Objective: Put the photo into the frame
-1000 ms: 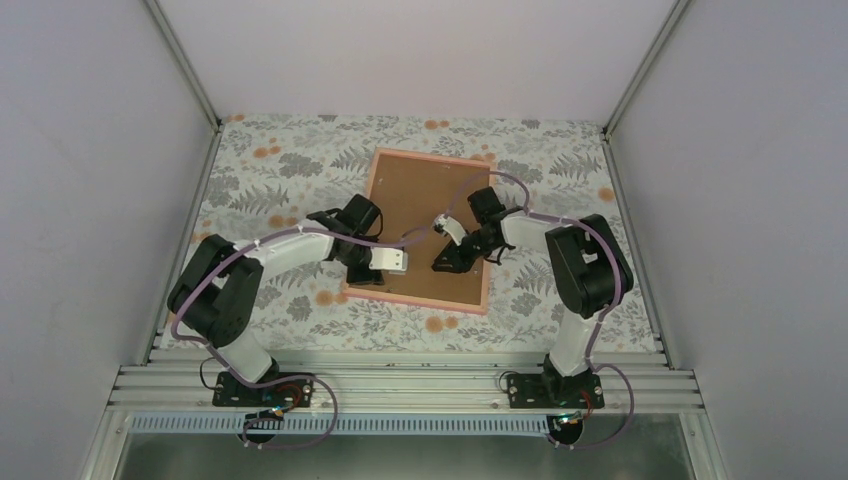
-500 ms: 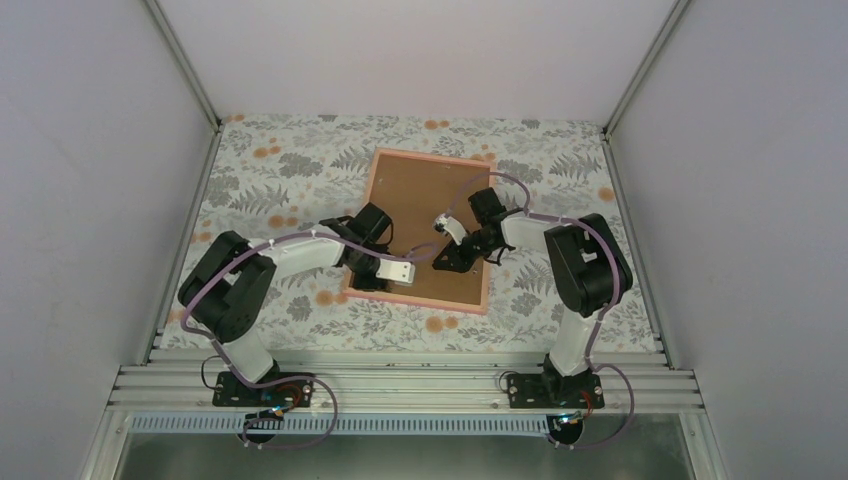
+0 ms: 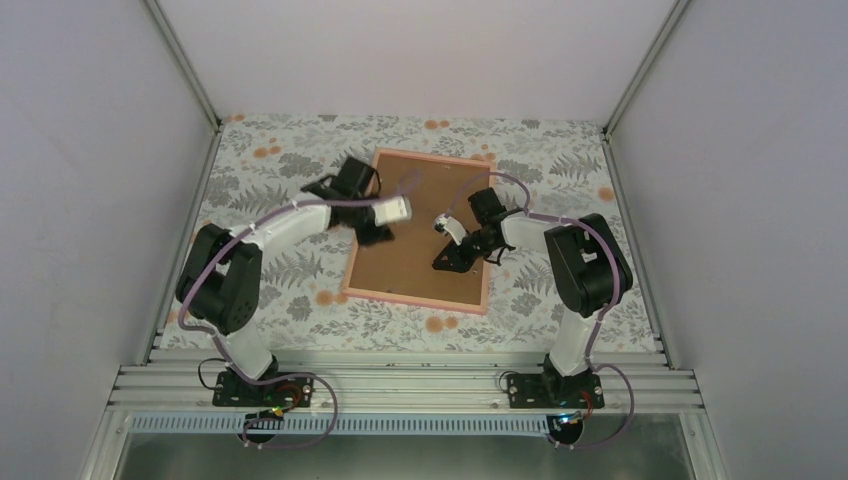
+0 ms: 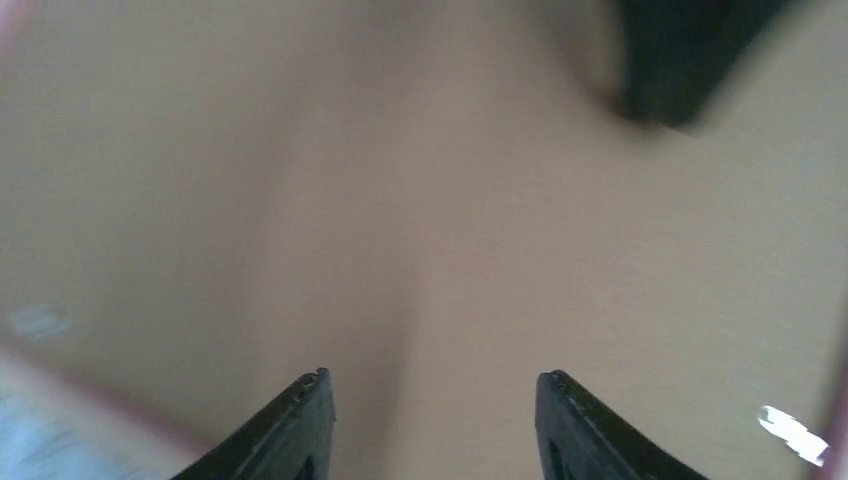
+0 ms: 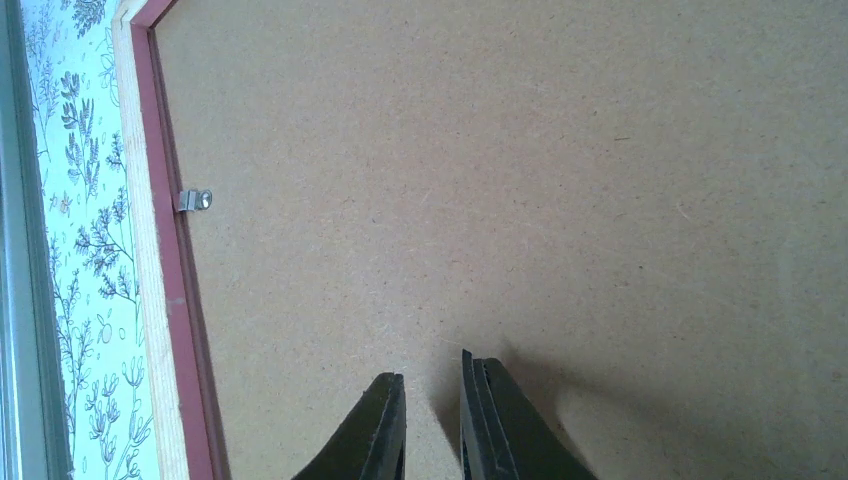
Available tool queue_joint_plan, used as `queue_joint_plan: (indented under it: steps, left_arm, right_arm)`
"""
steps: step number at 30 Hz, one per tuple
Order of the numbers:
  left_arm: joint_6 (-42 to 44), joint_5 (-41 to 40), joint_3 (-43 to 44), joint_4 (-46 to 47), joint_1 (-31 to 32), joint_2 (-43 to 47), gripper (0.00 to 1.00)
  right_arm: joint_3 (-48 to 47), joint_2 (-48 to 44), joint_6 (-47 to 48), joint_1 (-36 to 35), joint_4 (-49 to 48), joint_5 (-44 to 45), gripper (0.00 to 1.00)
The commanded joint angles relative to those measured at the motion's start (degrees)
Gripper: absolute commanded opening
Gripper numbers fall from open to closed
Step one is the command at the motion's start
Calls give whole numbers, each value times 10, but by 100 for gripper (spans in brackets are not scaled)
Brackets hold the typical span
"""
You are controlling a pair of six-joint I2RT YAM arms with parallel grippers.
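**Left arm swung toward the far side**

Since a second ago, my left arm has swung from the near left corner of the frame (image 3: pixel 418 301) up to the middle of its left side. The right arm has barely shifted. The left claw (image 4: pixel 435 378) hangs low over the brown backing board (image 3: pixel 415 255), fingers spread with nothing between them; that view is blurred. The right claw (image 5: pixel 432 368) has its tips on or just above the board near the middle, I cannot tell which. Its fingers are almost pressed together, a thin slit left, pinching nothing. The frame lies flat, back upward, mid-way across the floral worktop (image 3: pixel 280 170). The board fills it, and a small metal clip (image 5: pixel 195 201) sits at one edge.
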State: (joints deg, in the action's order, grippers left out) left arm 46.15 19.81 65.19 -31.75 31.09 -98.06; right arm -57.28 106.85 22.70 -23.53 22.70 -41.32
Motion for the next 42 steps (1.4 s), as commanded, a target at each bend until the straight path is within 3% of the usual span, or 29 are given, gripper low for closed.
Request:
queue_joint_plan:
  steps: [1, 5, 11, 22, 31, 42]
  left_arm:
    - [-150, -61, 137, 36, -58, -54, 55]
    - [-197, -125, 227, 31, -92, -127, 61]
    - [-256, -147, 331, 0, -121, -219, 64]
    - [-289, -120, 483, -43, -128, -357, 64]
    - [-297, -114, 512, -61, -127, -402, 63]
    - [-293, -156, 528, -88, -134, -431, 49]
  right_arm:
    - [9, 19, 6, -9, 32, 55, 17]
    - [-4, 12, 5, -10, 38, 67, 17]
    - [-49, 3, -19, -10, 32, 72, 18]
    - [-141, 75, -63, -10, -16, 99, 20]
    - [-205, 137, -87, -10, -37, 127, 20]
    - [-192, 149, -71, -10, -17, 143, 19]
